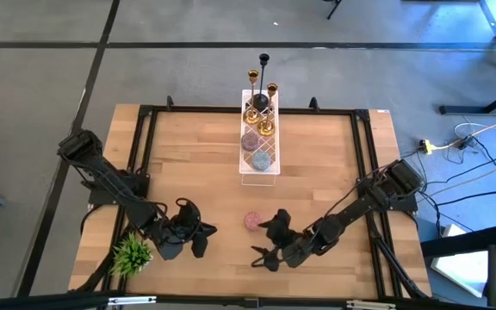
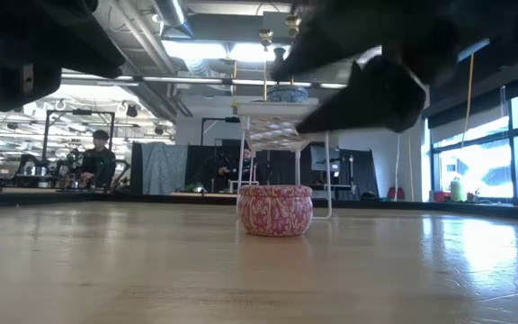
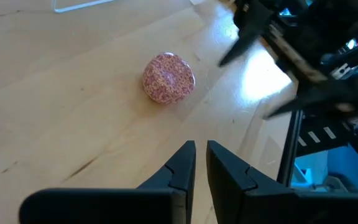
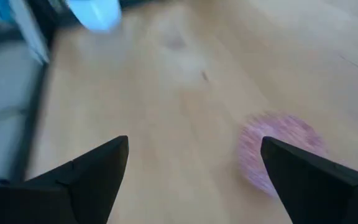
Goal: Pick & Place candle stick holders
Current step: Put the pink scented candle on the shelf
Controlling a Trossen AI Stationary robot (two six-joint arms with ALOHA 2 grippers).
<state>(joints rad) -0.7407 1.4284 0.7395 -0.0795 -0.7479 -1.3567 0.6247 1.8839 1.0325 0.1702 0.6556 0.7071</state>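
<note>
Tools near front table edge: left pressed together, right spread.

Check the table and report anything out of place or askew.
One thing stands apart: a pink patterned tin sits alone on the bare wood near the open right gripper, while the candle stick holders and other tins stand on the white stand at the far edge. Nothing looks tipped or spilled.
</note>
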